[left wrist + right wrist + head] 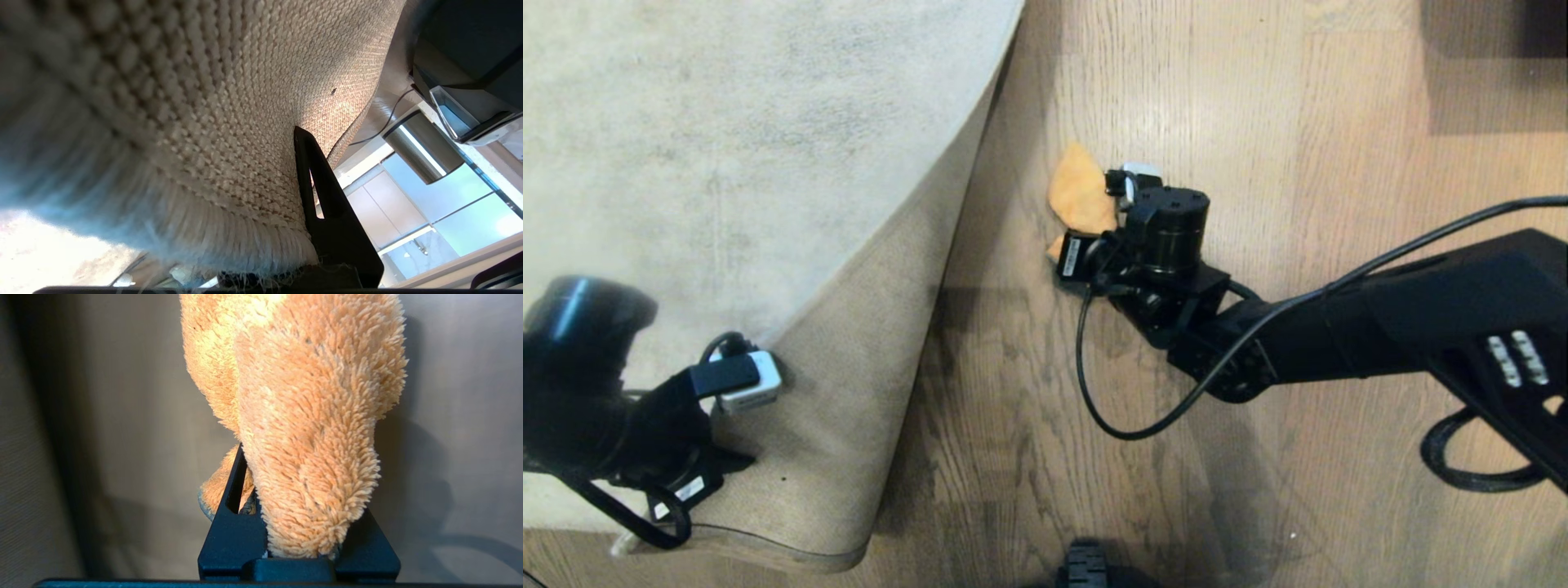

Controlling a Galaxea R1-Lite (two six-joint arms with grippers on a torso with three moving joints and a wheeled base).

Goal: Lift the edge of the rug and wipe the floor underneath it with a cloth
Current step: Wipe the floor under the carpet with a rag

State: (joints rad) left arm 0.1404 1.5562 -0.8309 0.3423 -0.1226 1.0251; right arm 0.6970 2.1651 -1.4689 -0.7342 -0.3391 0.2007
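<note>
A view from the robot's head looks down on a brown wood-plank floor [1258, 122]. A large pale grey-beige rug [727, 139] covers the area left of the bare planks. Its near corner is folded up and back, so the tan woven backing [866, 359] faces upward and the rug edge [968, 175] runs diagonally across the planks.

The left gripper [678, 490] sits at that raised corner, well apart from the cloth. Its fingers are closed on the rug; in the left wrist view one black finger [327, 204] presses against the coarse weave and frayed fringe of the backing [229, 122]. The second finger is hidden behind the fabric.

The right arm reaches in from the right side, and the right gripper [1107, 216] is over the bare planks just beside the lifted rug edge. Its fingers are nearly closed, pinching a fluffy orange-tan cloth [1080, 196]. In the right wrist view the cloth [310, 416] bulges out past the black fingers [229, 535], and it appears to rest against the floor [122, 416], though contact is hard to confirm.
</note>
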